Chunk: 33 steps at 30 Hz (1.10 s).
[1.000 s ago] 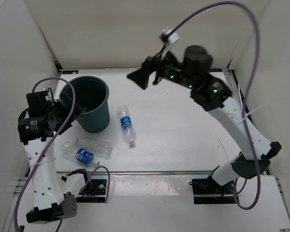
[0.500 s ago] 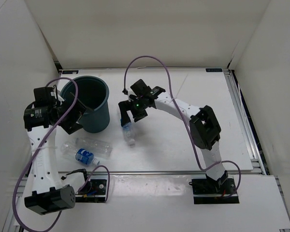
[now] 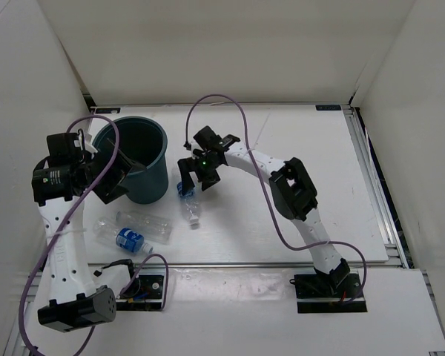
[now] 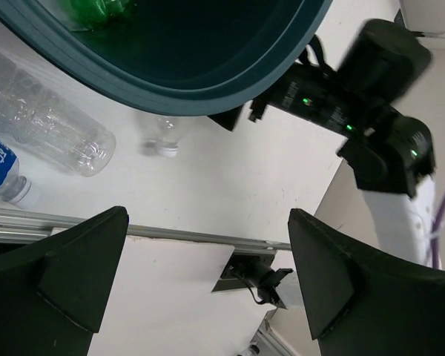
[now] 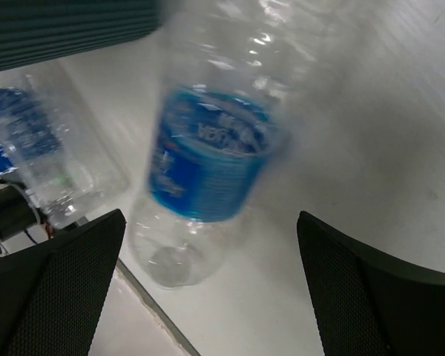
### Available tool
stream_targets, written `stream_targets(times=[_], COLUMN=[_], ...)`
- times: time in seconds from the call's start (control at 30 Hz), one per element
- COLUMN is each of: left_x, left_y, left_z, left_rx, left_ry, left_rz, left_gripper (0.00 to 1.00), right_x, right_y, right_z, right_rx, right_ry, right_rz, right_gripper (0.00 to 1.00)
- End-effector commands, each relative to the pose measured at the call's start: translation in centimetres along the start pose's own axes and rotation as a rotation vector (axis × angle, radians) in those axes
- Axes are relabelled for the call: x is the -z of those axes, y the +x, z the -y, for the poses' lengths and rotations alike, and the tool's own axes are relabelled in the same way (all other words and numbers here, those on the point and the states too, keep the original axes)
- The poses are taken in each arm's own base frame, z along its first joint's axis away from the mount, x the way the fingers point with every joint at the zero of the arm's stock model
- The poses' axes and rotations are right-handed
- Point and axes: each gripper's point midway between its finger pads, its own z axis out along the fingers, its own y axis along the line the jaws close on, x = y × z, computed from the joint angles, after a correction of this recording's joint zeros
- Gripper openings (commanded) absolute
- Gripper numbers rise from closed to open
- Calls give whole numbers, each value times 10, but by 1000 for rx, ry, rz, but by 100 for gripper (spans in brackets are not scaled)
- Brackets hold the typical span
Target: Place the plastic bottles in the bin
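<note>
Three clear bottles lie on the table (image 3: 237,233) outside the bin (image 3: 147,189). One clear bottle (image 3: 190,209) is just to the right of the bin, and the other two are in front of the bin, on its near side. The green bottle (image 4: 96,10) shows inside the bin.

Your right gripper (image 5: 209,219) hangs over the right-hand clear bottle with its fingers spread wide, gripping nothing. Your left gripper (image 4: 208,215), at the bin's left rim, is likewise spread and empty.

Expect the right-hand clear bottle to be empty, very light, thin-walled and slick. It will probably roll at a nudge and dent under a hard squeeze. Take it across the blue-labelled middle, where the wrap should give some friction, and close gently.
</note>
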Motion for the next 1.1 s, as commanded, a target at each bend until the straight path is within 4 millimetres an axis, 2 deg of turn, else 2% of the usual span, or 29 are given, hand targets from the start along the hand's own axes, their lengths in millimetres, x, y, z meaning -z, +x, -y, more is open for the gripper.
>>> stream_targets(times=[0.0,0.03,0.1,0.13,0.2,0.23,0.3,0.33,0.47,0.5,0.53,0.57,0.67,0.7,0.77,0.8,0.83,0.87,0.9,0.93,0.97,1.0,1.03,1.07], left_x=[14,14,14,11,10,9,9,11,22,22,22,22,24,25,26,28,28,28,29,29,29,23,23,20], left_y=[-1,-1,0,1,2,2,0,-1,-11,-12,-10,-11,-7,-6,-2,-2,-2,-6,-4,-4,-2,2,6,14], left_z=[12,12,13,11,11,11,9,7,3,-3,-11,-25,-43,-47,-43,-40,-40,-39,-41,-41,-40,-43,-44,-44], left_rx=[-47,-47,-47,-42,-42,-42,-42,-46,-38,-6,16,39,61,64,47,31,30,30,23,23,13,20,4,-6], left_ry=[46,46,53,47,54,54,44,34,-15,-46,-81,-144,-233,-250,-224,-212,-212,-218,-225,-225,-215,-221,-211,-192], left_rz=[35,35,29,20,15,15,22,42,129,139,153,184,213,212,199,198,198,205,197,197,187,160,148,116], left_gripper=[100,100,100,100,100,100,100,100,100,98,96,93,84,78,78,78,78,78,79,81,81,82,84,86], right_x=[0,0,-1,-4,3,5,20,23,77,87,111,122,166,187,214,217,241,248,239,241,262,248,248,250], right_y=[-9,-12,-5,-2,4,7,5,13,12,9,3,1,-19,-34,-51,-63,-83,-97,-112,-125,-146,-160,-168,-184], right_z=[-3,2,1,4,2,1,-2,-1,-30,-38,-54,-62,-95,-112,-134,-137,-154,-166,-166,-172,-192,-187,-193,-194], right_rx=[-18,-25,-37,-41,-41,-42,-41,-50,-11,-9,3,9,37,60,73,71,98,123,118,132,185,192,175,181], right_ry=[-14,-11,-24,-22,-22,-21,-23,-18,-25,-35,-54,-64,-102,-125,-153,-151,-169,-192,-205,-224,-273,-278,-293,-298], right_rz=[-3,2,-23,-29,-29,-32,-11,-24,70,97,149,173,289,344,420,447,533,590,606,641,739,749,779,847], right_gripper=[100,94,84,71,62,51,43,41,31,29,28,26,22,20,17,17,16,16,16,16,16,16,16,16])
